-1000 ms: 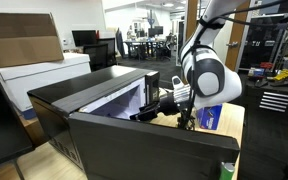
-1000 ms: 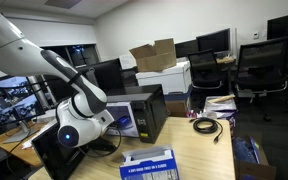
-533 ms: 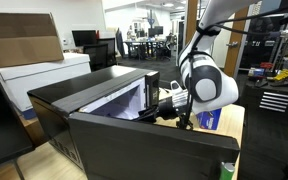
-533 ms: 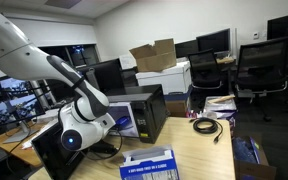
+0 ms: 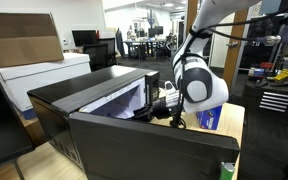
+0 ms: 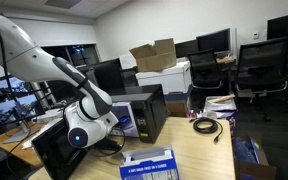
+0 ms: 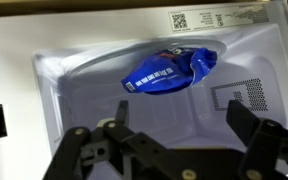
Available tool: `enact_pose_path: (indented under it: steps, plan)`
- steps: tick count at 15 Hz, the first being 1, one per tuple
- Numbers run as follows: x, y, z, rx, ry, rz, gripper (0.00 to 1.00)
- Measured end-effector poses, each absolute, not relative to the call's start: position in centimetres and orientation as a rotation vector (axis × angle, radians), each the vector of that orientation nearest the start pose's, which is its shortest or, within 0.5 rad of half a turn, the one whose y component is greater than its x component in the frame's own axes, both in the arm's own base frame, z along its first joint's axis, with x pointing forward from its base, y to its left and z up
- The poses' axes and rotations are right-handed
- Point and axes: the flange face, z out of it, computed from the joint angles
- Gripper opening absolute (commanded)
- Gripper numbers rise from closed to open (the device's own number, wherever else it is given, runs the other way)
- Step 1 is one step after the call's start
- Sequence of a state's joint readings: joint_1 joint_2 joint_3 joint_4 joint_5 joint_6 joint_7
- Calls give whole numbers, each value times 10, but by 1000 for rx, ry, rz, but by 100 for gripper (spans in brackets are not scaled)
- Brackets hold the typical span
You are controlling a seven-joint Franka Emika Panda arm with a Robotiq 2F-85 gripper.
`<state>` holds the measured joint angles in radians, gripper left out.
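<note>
The wrist view looks into a microwave cavity with pale walls. A blue printed bag lies inside it, in the upper middle of that view. My gripper is open in front of the cavity, its two black fingers wide apart with nothing between them, short of the bag. In both exterior views the black microwave stands on the desk with its door swung open. The gripper reaches toward the opening.
A blue box sits on the desk beside the arm. A coiled black cable lies further along the desk. A white storage box and a cardboard box stand behind the microwave. Office chairs and monitors fill the background.
The arm's wrist has shifted closer to the microwave opening. The jaws stay open and the bag has not moved.
</note>
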<state>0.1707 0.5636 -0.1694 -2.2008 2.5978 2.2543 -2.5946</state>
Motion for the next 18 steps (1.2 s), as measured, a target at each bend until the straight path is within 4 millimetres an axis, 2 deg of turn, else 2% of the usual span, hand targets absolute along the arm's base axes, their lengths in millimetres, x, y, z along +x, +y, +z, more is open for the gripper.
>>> enact_pose_path:
  steps: [6,13,18]
  plan:
    - [534,14,109,-2314,-224,-1478,100]
    - [540,30,97,-2301,-246,-1455,100]
    - [543,39,97,-2285,-258,-1452,100]
